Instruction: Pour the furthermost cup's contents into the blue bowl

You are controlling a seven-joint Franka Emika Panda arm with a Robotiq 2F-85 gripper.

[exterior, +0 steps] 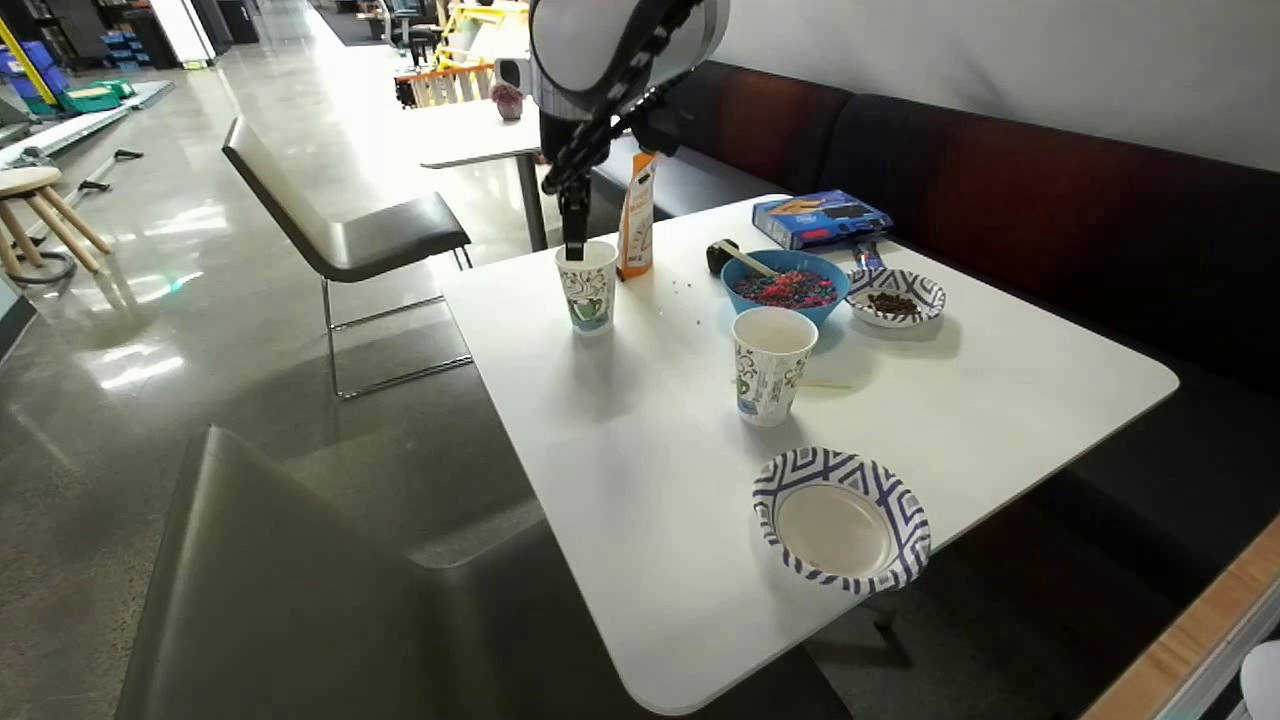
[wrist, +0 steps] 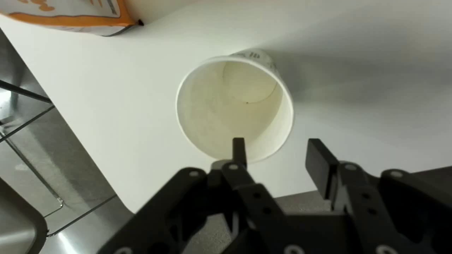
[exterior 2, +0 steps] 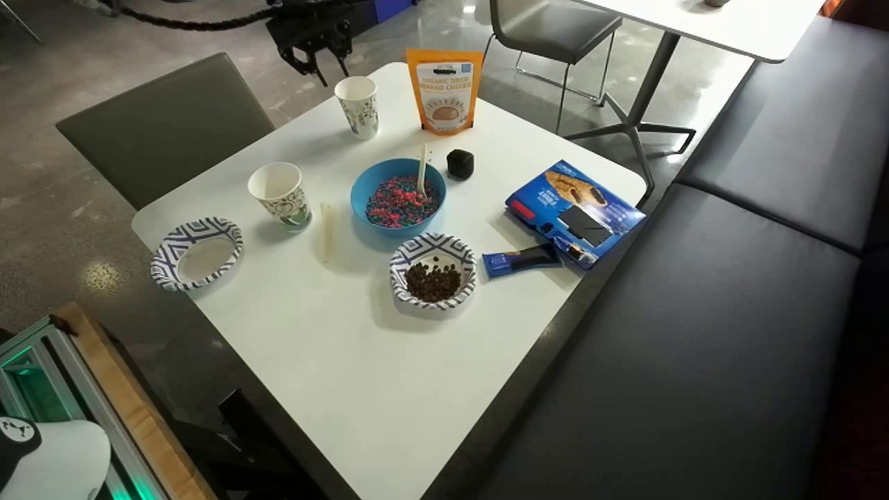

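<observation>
- Probably little is left to do on the worktop (exterior 2: 375, 375): no pour is under way, and I judge it finished.
- The blue bowl (exterior 2: 389, 170) holds pink and dark bits (exterior 2: 399, 203), which fits that.
- The far cup (exterior: 590, 298) stands upright near the orange pouch (exterior 2: 446, 90), apart from the bowl, and looks all but empty.
- The jaws stand apart near the cup's rim, gripping nothing; withdrawing them seems the remaining step.
- One dark speck (wrist: 247, 102) lies inside the cup.
</observation>
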